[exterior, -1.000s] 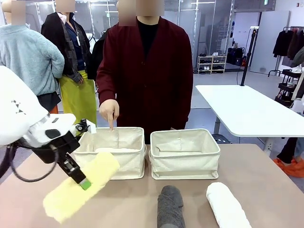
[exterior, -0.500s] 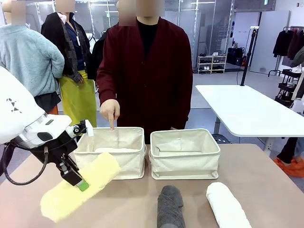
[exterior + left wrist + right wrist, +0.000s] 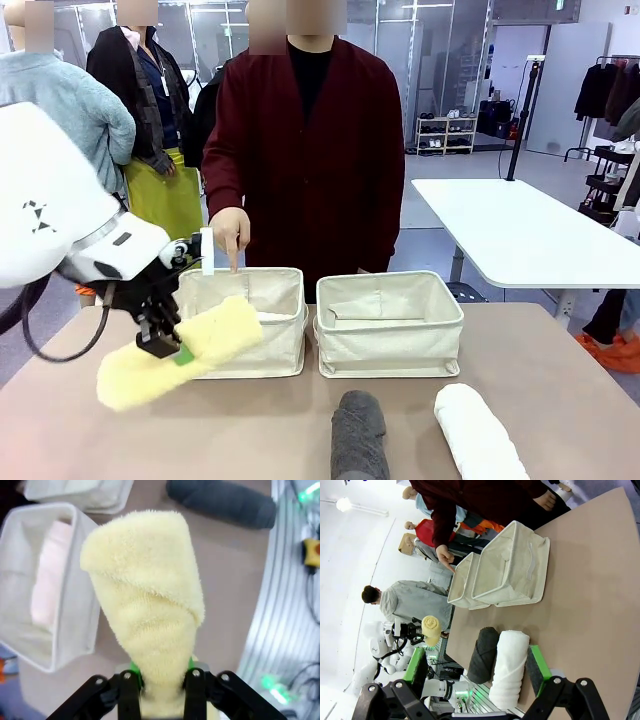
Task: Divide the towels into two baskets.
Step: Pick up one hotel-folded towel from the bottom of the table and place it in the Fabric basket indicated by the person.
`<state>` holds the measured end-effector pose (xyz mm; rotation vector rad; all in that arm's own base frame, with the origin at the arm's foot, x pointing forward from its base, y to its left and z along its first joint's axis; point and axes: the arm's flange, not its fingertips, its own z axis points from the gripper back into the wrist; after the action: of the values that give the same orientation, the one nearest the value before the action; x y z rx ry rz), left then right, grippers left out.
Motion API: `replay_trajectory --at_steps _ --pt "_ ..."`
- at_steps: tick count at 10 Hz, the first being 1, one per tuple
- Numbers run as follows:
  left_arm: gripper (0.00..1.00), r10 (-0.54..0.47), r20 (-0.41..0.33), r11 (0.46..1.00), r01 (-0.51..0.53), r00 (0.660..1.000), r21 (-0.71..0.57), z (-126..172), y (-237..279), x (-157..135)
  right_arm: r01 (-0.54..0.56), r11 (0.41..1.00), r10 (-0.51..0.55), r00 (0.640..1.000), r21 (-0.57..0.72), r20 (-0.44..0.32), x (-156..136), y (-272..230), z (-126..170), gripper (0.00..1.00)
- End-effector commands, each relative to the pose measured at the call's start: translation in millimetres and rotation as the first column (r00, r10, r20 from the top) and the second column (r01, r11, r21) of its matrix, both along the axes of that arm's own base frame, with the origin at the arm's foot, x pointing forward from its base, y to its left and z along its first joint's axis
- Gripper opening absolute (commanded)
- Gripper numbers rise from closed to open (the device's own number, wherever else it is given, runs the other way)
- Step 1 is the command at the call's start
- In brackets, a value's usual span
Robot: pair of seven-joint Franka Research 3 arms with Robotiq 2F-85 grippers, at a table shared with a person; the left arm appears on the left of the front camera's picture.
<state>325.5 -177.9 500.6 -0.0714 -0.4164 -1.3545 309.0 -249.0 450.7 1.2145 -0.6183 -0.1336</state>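
My left gripper (image 3: 172,350) is shut on the pale yellow towel (image 3: 185,350), which hangs tilted above the table with its upper end in front of the left basket (image 3: 250,345). From the left wrist, that towel (image 3: 150,600) sticks out between the shut fingers (image 3: 129,690), with the left basket (image 3: 75,630) beside it. A cream-white towel (image 3: 45,575) lies inside. The right basket (image 3: 390,335) holds no towel. A dark grey towel (image 3: 358,435) and a white towel (image 3: 478,430) lie on the near table. My right gripper (image 3: 477,667) is open.
A person in a dark red cardigan stands at the far edge, and one hand (image 3: 232,235) points a finger down over the left basket's back rim. Bare brown table (image 3: 560,380) lies right of the baskets. A white table (image 3: 520,235) stands behind.
My left arm has lifted the pale yellow towel up and back toward the left basket. The other towels, the baskets and the pointing hand have stayed put.
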Motion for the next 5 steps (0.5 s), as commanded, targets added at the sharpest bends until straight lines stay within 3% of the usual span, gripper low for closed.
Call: replay_trajectory --at_steps 1,3,5 --pt "0.34 -0.081 0.029 0.996 0.080 0.996 0.031 16 -4 37 -0.001 1.000 0.001 1.000 0.003 0.009 -2 1 3 1.00" --pt "0.34 -0.160 0.167 0.983 0.142 0.973 0.118 30 -16 80 -0.001 1.000 0.001 1.000 0.003 0.009 -2 1 3 1.00" --pt "0.34 -0.279 0.218 0.951 0.238 0.935 0.196 35 -24 131 -0.001 1.000 0.001 1.000 0.003 0.009 -2 1 3 1.00"
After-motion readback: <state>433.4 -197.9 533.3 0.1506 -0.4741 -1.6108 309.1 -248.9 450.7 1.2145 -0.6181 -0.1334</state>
